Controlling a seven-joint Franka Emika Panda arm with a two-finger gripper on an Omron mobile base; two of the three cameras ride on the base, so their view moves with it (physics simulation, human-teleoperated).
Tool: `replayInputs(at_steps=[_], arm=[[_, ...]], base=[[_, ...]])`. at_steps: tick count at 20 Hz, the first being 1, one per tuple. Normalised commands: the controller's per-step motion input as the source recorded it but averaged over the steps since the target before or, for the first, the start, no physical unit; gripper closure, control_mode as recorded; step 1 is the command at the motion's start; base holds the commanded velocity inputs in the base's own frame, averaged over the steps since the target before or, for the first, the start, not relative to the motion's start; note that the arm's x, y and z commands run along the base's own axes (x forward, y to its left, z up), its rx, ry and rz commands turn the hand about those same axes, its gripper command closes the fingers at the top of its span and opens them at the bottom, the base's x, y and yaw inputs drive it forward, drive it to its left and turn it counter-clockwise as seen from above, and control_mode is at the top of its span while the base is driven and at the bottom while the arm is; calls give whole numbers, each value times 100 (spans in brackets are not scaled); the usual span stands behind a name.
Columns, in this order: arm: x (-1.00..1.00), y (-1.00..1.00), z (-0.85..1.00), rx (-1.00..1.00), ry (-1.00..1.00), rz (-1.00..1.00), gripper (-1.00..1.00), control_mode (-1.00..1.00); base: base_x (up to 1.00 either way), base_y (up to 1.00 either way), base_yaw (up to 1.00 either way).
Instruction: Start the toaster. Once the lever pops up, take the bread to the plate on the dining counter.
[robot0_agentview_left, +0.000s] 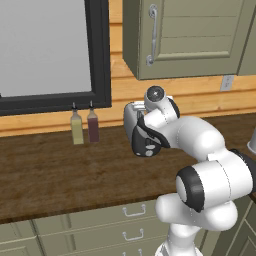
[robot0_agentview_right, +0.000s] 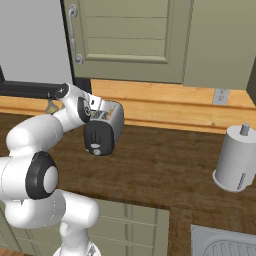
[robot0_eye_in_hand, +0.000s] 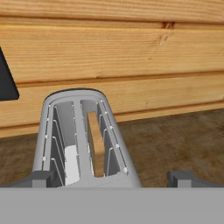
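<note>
Smooth, seemingly metal toaster (robot0_eye_in_hand: 83, 135); matt wood-grain counter (robot0_agentview_left: 50, 170).

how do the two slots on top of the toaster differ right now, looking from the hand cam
In the hand view the right slot of the toaster holds the bread, a tan slice standing on edge; the left slot holds no bread, only its grey inside with a pale patch low down. So the right slot reads warm tan, the left slot grey. Both are long, narrow, side by side and lined with thin wire guides.
</note>
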Motion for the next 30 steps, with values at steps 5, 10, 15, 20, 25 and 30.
replayInputs(at_steps=[5,10,15,20,25,30], arm=[[0,0,0,0,0,0,-100,-100],[0,0,0,0,0,0,-100,-100],[0,0,0,0,0,0,-100,-100],[0,0,0,0,0,0,-100,-100],[0,0,0,0,0,0,-100,-100],[0,0,0,0,0,0,-100,-100]], base=[[0,0,0],[0,0,0],[0,0,0],[0,0,0],[0,0,0],[0,0,0]])
